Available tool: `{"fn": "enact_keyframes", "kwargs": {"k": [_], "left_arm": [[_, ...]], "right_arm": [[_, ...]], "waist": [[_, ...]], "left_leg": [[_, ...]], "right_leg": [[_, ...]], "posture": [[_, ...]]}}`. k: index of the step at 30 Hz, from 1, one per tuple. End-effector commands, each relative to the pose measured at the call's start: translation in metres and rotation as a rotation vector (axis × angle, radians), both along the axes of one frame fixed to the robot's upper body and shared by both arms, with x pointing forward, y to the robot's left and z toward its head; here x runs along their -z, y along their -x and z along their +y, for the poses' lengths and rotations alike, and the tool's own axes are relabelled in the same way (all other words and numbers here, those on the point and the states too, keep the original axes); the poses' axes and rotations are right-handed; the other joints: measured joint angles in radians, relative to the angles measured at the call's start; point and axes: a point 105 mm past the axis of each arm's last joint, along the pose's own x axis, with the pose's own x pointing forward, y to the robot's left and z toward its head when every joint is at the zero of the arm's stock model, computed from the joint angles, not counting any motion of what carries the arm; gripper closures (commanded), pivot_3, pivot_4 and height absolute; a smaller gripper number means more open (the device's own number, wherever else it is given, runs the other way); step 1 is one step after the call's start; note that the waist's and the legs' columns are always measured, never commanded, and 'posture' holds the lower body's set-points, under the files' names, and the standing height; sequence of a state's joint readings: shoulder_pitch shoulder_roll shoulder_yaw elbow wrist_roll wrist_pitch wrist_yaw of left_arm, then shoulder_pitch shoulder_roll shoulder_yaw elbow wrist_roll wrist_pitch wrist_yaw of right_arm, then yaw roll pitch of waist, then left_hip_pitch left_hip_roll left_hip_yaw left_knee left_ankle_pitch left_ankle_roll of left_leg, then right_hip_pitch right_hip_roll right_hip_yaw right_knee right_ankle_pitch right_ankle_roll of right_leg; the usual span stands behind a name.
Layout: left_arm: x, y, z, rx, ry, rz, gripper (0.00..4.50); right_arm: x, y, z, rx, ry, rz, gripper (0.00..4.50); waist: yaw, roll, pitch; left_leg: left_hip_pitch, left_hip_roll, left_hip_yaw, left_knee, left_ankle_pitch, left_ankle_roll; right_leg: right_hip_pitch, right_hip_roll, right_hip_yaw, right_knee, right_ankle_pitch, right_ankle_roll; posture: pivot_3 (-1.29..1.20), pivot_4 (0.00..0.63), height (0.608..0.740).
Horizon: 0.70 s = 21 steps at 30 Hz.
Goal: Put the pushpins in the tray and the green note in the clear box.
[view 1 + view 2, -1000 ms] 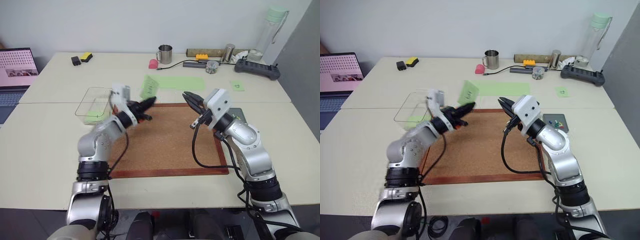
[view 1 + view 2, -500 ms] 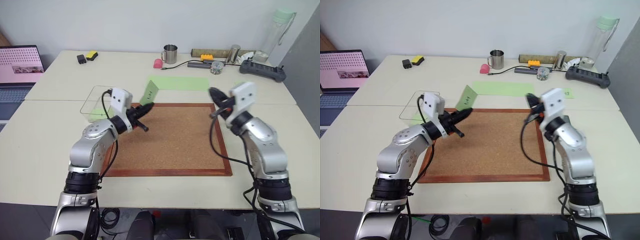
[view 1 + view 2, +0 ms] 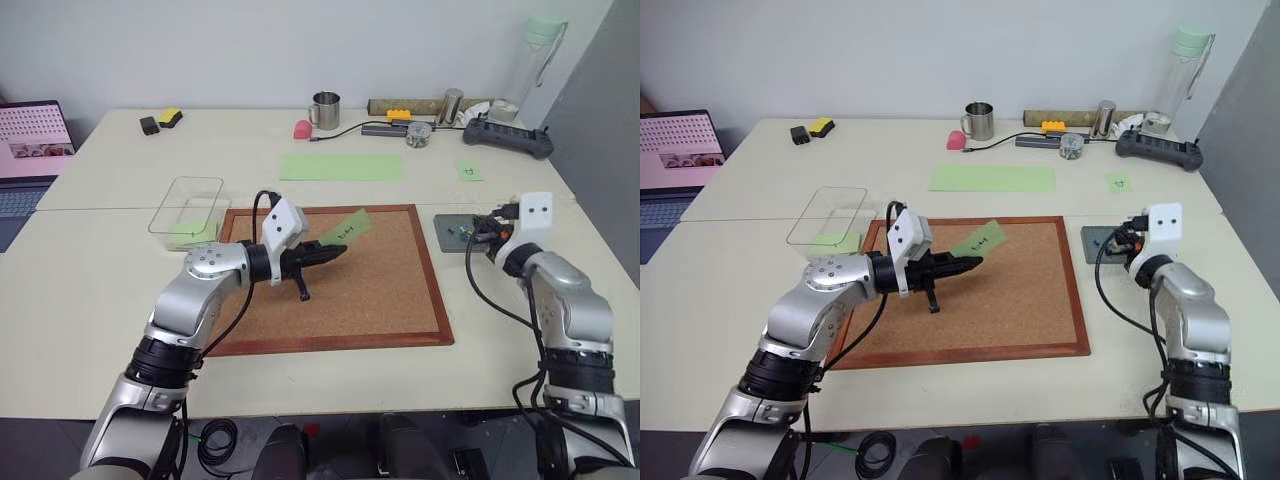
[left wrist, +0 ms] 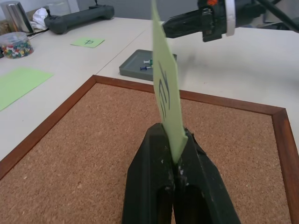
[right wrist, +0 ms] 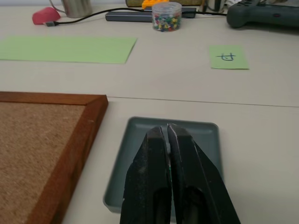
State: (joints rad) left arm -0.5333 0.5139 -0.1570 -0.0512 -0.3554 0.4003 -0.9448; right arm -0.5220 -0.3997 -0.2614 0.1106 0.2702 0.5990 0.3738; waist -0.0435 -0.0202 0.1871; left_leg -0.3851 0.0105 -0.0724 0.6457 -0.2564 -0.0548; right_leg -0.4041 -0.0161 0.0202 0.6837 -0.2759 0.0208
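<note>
My left gripper (image 3: 338,249) is shut on the green note (image 3: 351,226), a small light green square with a black scribble. It holds the note by one edge, low over the cork board (image 3: 340,295). The left wrist view has the note (image 4: 164,88) standing edge-on out of the closed fingers. My right gripper (image 5: 167,129) is shut and hovers just over the dark grey tray (image 5: 205,135) to the right of the board. Several pushpins, green (image 4: 150,61) and blue (image 4: 144,68) among them, lie in that tray (image 4: 133,72). Whether a pin sits between the right fingers is not visible. The clear box (image 3: 190,203) stands off the board's far left corner.
A long pale green sheet (image 3: 342,167) lies behind the board, with another small green sticky note (image 3: 470,171) to its right. Along the back stand a jar of pins (image 3: 419,133), a metal mug (image 3: 327,109), a dark controller (image 3: 505,138) and a bottle (image 3: 530,60). A laptop (image 3: 35,135) is far left.
My right gripper swung right and down from the board's far right corner to over the tray. My left gripper drew back and lower over the board, rolling the note flatter. The camera shifted too.
</note>
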Motion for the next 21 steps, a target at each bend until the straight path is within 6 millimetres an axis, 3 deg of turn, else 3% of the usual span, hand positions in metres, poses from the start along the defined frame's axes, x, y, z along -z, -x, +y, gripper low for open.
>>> {"fn": "enact_keyframes", "kwargs": {"k": [1, 2, 8, 15, 20, 21], "left_arm": [[-0.007, 0.007, -0.011, 0.052, 0.008, -0.037, 4.45], [-0.007, 0.010, -0.013, 0.063, 0.015, -0.031, 4.45], [-0.010, 0.012, -0.015, 0.055, 0.021, -0.034, 4.50], [-0.009, 0.011, -0.013, 0.039, 0.021, -0.032, 4.50], [-0.015, 0.007, -0.014, 0.027, 0.055, -0.026, 4.50], [-0.017, 0.005, -0.012, 0.017, 0.067, -0.024, 4.50]], "right_arm": [[-0.004, -0.012, -0.009, 0.004, -0.071, 0.006, 4.50], [-0.002, -0.015, -0.011, 0.009, -0.078, 0.018, 4.50], [-0.004, -0.026, -0.013, -0.007, -0.103, 0.021, 3.13], [-0.006, -0.028, -0.022, 0.006, -0.098, 0.005, 1.83], [-0.025, -0.023, -0.022, -0.013, -0.048, -0.091, 0.84], [-0.031, -0.019, -0.017, -0.040, -0.048, -0.117, 0.84]], "waist": [[0.002, 0.000, 0.000], [0.003, 0.000, 0.000], [0.006, 0.000, 0.000], [0.006, 0.000, 0.000], [0.006, 0.000, 0.000], [0.006, 0.000, 0.000]], "left_leg": [[0.000, 0.000, 0.000, 0.000, 0.000, 0.000], [0.000, 0.000, 0.000, 0.000, 0.000, 0.000], [-0.001, 0.000, 0.000, 0.000, 0.000, 0.000], [-0.001, 0.000, 0.000, 0.000, 0.000, 0.000], [-0.001, 0.000, 0.000, 0.000, 0.000, 0.000], [-0.001, 0.000, 0.000, 0.000, 0.000, 0.000]], "right_leg": [[0.000, 0.000, 0.000, -0.001, 0.000, 0.000], [0.000, 0.000, 0.000, -0.001, 0.001, 0.001], [0.000, -0.001, 0.000, -0.001, 0.001, 0.001], [0.000, -0.001, 0.000, -0.001, 0.001, 0.001], [0.000, -0.001, 0.000, -0.001, 0.001, 0.001], [0.000, -0.001, 0.000, -0.001, 0.001, 0.001]], "posture": [[0.00, 0.150, 0.740], [0.00, 0.150, 0.740], [0.00, 0.150, 0.740], [0.00, 0.150, 0.740], [0.00, 0.150, 0.740], [0.00, 0.150, 0.740]]}}
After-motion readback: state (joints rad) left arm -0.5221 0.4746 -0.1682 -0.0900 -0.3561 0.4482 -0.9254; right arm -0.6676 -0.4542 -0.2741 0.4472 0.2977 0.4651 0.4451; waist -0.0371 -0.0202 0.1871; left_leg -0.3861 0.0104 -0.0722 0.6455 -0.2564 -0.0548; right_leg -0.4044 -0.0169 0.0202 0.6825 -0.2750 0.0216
